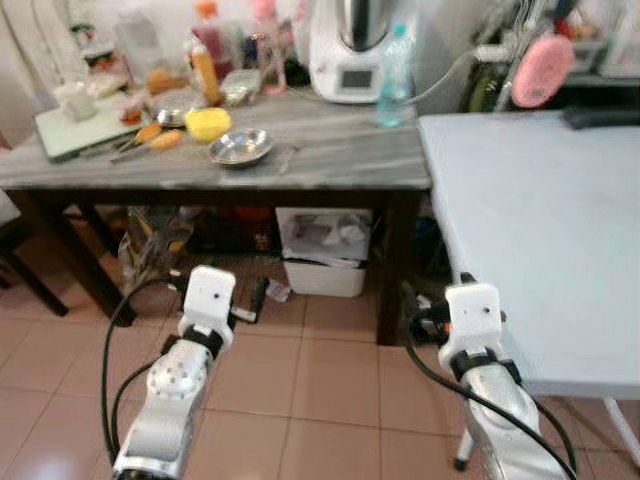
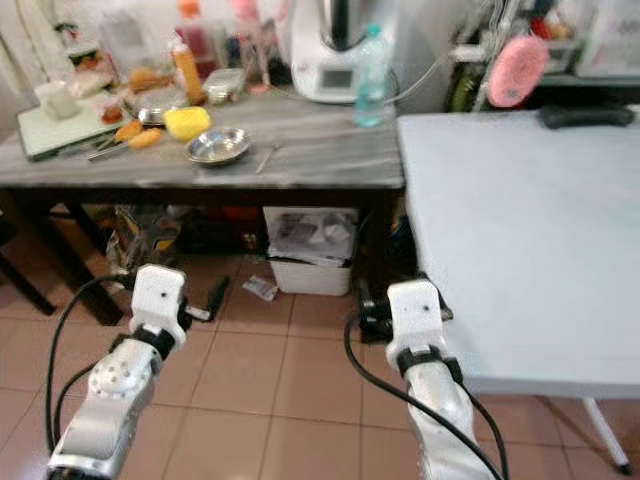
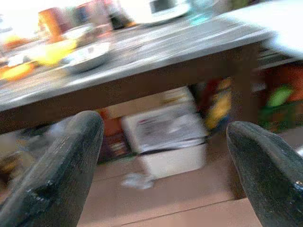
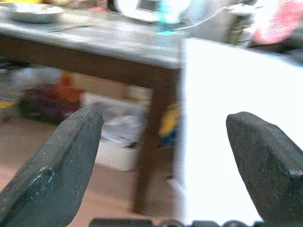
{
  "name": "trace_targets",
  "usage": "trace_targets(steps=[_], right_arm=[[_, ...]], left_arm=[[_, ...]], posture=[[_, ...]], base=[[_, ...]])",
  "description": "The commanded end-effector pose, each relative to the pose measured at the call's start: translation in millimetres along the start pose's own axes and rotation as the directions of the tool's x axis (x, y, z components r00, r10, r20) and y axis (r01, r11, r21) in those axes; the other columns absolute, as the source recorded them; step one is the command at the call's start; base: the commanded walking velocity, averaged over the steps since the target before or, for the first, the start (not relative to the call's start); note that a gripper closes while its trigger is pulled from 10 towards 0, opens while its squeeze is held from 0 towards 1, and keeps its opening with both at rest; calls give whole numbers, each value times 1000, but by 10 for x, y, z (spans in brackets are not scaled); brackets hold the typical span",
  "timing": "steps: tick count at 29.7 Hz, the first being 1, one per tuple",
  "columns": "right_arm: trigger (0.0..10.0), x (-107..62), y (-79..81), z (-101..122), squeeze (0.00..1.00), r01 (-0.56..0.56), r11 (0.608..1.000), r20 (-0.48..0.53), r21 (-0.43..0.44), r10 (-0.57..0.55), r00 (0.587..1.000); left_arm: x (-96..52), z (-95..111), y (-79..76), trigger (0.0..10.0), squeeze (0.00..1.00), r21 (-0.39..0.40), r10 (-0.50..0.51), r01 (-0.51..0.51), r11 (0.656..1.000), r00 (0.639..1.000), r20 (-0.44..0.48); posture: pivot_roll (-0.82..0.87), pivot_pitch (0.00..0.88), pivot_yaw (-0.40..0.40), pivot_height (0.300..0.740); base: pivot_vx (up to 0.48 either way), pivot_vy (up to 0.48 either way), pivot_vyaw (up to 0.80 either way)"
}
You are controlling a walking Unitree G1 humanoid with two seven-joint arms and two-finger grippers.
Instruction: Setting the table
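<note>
— Where's it got to with setting the table?

— Hardly begun, I'd say. The visible part of the white table [image 1: 540,230] on its right stands bare apart from something dark at the far edge, and some of what it could lay out sits on the grey marble counter [image 1: 330,150] straight ahead, cluttered along the back. The robot is standing off from both, arms low over the tiled floor [image 1: 320,390].

— So it's on the approach?

— That's my reading: it's facing the counter and hasn't reached for anything. The big white kitchen machine [image 1: 355,50] and the clear water bottle [image 1: 394,78] are at the rear. Nearer the front is the steel bowl [image 1: 241,147], with a yellow sponge [image 1: 208,124] just behind it and what looks like a piece of cutlery [image 1: 285,158] just beside the bowl, though it's too small to be sure.

— And its hands?

— The left end effector [image 3: 161,165] has its fingers spread wide with nothing between them, pointing under the counter towards a white bin [image 1: 325,268]. The right end effector [image 4: 165,165] is spread wide as well, empty, aimed at the corner where counter and table meet.

— What's next, then?

— Probably move right to face the white table, leaving the bowl on the counter.
</note>
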State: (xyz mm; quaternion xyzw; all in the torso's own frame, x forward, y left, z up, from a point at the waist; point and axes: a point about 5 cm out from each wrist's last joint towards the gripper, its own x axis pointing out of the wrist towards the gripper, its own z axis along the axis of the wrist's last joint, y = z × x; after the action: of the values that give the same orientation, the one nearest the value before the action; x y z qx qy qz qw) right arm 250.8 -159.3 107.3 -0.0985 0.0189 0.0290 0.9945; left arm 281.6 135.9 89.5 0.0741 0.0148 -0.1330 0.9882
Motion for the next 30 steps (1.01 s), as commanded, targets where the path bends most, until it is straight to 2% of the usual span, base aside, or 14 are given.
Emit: trace_targets(steps=[1,8,16,21,30], right_arm=[[10000,4,62,69,0,-9,1000,23,15,8,1000],[10000,-107,104,7,0,10,1000,0,28,-10,1000],[10000,-122,128,13,0,20,999,-1,36,-20,1000],[10000,-102,143,1,0,6,999,-3,32,-5,1000],[10000,-49,6,91,0,49,999,35,-13,-49,998]], left_arm=[[17,34,66,10000,0,18,8,-8,1000,1000,7],[4,18,67,10000,0,32,-27,27,999,1000,-3],[14,26,63,10000,0,38,-42,42,998,999,-4],[46,51,60,10000,0,39,-41,41,998,999,7],[45,56,52,10000,0,27,-21,21,999,1000,17]], posture=[[-100,0,88,740],[-111,0,111,740],[-108,0,126,740],[-97,0,109,740],[-100,0,88,740]], base=[[0,-450,0],[0,-447,0],[0,-440,0],[0,-436,0],[0,-404,0]])
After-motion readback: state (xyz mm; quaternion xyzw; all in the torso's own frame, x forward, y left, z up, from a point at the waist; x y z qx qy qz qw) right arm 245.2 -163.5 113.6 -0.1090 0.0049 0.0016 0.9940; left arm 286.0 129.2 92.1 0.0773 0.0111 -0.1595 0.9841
